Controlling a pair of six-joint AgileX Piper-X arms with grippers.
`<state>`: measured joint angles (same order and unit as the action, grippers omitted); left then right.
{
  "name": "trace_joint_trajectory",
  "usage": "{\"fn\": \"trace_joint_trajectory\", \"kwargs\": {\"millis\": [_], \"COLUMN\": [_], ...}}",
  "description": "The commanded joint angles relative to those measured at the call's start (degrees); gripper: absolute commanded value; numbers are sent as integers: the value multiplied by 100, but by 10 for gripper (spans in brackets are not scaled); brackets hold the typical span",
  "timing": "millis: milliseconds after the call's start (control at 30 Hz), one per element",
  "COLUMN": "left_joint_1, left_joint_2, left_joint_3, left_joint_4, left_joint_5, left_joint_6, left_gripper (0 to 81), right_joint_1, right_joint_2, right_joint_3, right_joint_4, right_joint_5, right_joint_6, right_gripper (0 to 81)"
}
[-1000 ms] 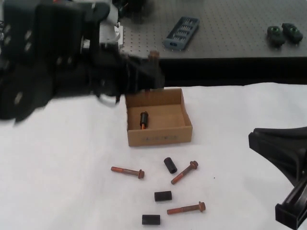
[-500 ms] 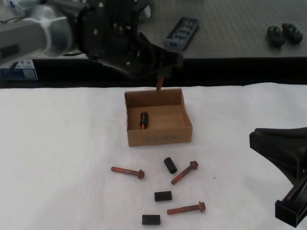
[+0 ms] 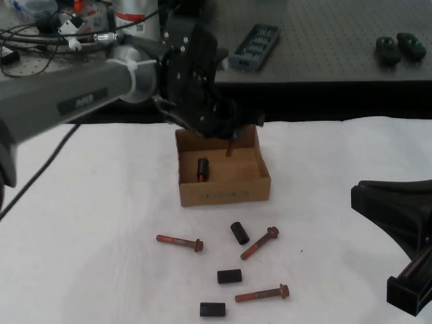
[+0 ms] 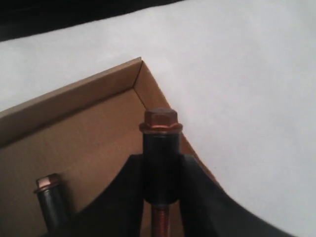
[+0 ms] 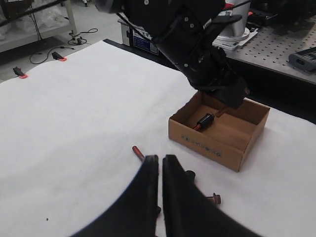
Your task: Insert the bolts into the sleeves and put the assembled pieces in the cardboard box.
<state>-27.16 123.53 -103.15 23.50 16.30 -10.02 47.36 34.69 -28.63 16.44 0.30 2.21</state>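
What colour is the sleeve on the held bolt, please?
Black sleeve, clearest in the left wrist view.

No text, number or sign could be read with certainty. A faint line of small dark print is noted on the outer front wall of the cardboard box (image 3: 223,196); its characters cannot be resolved. A short dark marking is seen on the grey tube of the left arm (image 3: 81,101), not legible. A printed label is observed on the white canister (image 3: 135,20) on the far bench, unreadable.
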Motion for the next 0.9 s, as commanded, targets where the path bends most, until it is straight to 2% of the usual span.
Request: {"fn": "trace_joint_trajectory", "kwargs": {"millis": [0, 367, 600, 867], "left_joint_1": [6, 16, 16, 16], "left_joint_2": [326, 683, 727, 727], "left_joint_3": [-121, -142, -142, -142], "left_joint_4": [70, 168, 179, 191], "left_joint_5": [-82, -466, -980, -1181], "left_joint_6": [-26, -26, -154, -154], "left_gripper": [6, 6, 6, 6], "right_joint_1": [6, 6, 6, 6], "right_joint_2": [-50, -50, -50, -50], "right_joint_3": [-23, -23, -23, -23], "right_joint_4": [-7, -7, -7, -7], "right_joint_5": [0, 0, 0, 0], "right_joint_6": [78, 78, 78, 78], "right_gripper": [32, 32, 32, 32]}}
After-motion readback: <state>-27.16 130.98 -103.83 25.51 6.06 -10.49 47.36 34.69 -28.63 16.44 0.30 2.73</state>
